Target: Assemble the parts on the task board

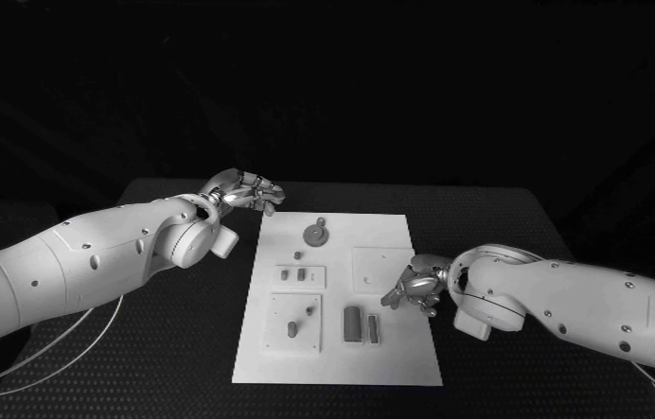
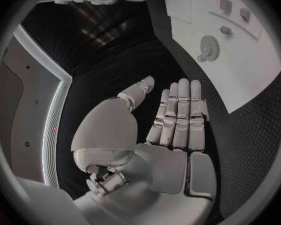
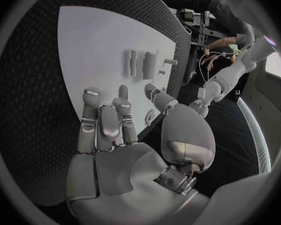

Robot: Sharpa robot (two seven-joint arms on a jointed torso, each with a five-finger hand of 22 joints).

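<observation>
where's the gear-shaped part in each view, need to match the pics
Head view: the gear-shaped part lies on the far end of the task board, just in front of the left hand.
Left wrist view: the gear lies on the board past the open hand's fingertips.
Right wrist view: I cannot pick it out.
Shared landmark: the white task board.

The head camera looks forward and down on the counter (image 1: 178,362) from above. Each wrist camera sits close behind its own fingers (fisheye), and all three share the task board (image 1: 342,343).
</observation>
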